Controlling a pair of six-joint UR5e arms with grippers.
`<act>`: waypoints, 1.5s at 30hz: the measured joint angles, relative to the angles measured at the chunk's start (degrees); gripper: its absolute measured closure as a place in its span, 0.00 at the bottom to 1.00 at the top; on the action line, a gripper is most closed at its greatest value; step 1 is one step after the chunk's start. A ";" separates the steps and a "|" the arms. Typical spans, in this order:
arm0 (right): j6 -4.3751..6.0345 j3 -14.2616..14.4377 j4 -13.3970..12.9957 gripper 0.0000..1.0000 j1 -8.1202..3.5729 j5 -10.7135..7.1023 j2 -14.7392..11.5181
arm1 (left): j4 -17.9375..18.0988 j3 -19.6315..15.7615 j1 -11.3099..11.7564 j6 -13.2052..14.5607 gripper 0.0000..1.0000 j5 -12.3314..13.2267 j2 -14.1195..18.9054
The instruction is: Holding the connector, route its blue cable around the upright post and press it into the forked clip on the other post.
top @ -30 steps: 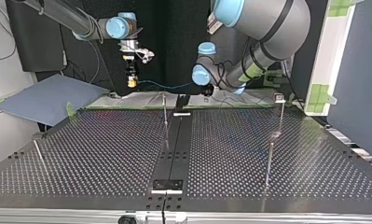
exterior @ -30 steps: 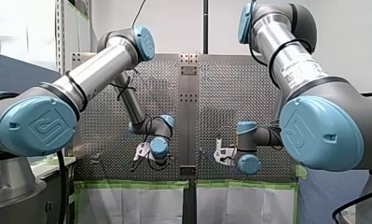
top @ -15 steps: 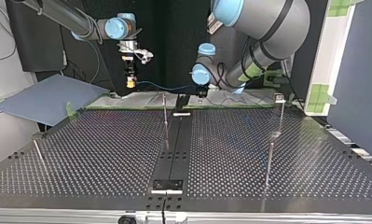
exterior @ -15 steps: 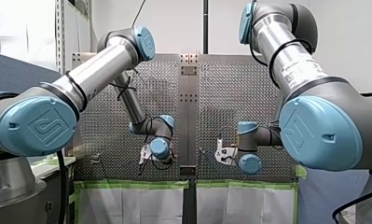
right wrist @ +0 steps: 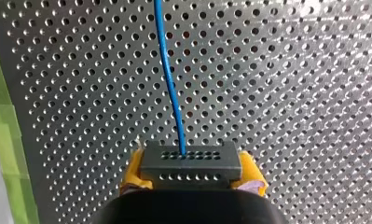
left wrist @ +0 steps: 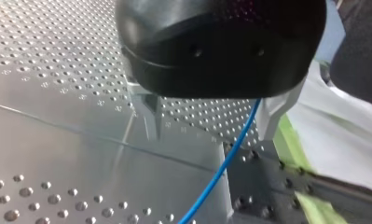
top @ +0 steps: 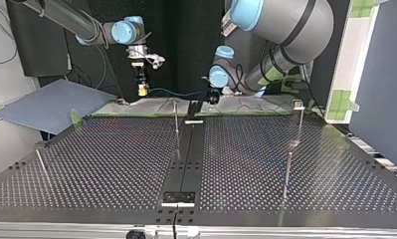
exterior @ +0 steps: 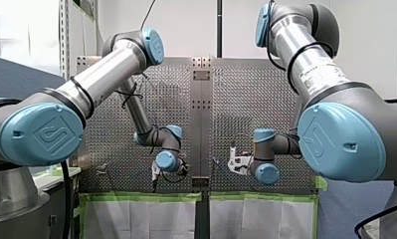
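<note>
Front view: my left gripper (exterior: 154, 178) and my right gripper (exterior: 233, 162) hang low at the frame's centre, on either side of the middle seam of the perforated table (exterior: 246, 99). Their fingers are too small here to read. Top view: left of centre in the upper frame, my right gripper carries the connector (top: 143, 90). The blue cable (top: 178, 92) runs from it almost level toward the right to my left gripper at upper centre, so its long axis lies across the frame, with a slight sag. It passes just above the tip of the upright post (top: 176, 117); I cannot tell whether they touch. What I take for the forked clip (top: 298, 103) tops a post well apart, at the right. Left wrist view: the metal fingers (left wrist: 148, 114) stand apart, and the cable passes between them, close beside one and seemingly unpinched. Right wrist view: the yellow pads (right wrist: 132, 173) are clamped on the connector's short ends. It is a dark block lying crosswise from pad to pad, and the cable leaves its holed face straight ahead, away from the gripper. The cable looks thin, light and limp: it should bend readily round a post but keep its line only under gentle tension. The stiff block is the place to hold, and a hard pull could strain the joint where the wire enters.
</note>
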 joint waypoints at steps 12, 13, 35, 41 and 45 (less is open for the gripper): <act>-0.50 -0.05 0.87 1.00 -0.39 0.07 0.07 | 0.88 -0.34 0.27 -5.20 0.00 5.19 0.09; -0.64 -0.05 1.13 1.00 -0.52 0.40 0.10 | 0.88 -0.36 0.29 -5.60 0.00 5.60 0.10; -2.24 -0.06 2.52 1.00 -3.09 4.44 0.32 | 2.87 -2.74 0.62 -9.86 0.00 17.17 1.16; -2.38 -0.06 2.58 1.00 -3.10 4.39 0.34 | 1.97 -2.80 -0.11 -7.66 0.00 18.23 1.20; -2.45 -0.06 2.60 1.00 -3.10 4.38 0.35 | 1.99 -2.81 -0.49 -7.05 0.00 18.19 1.52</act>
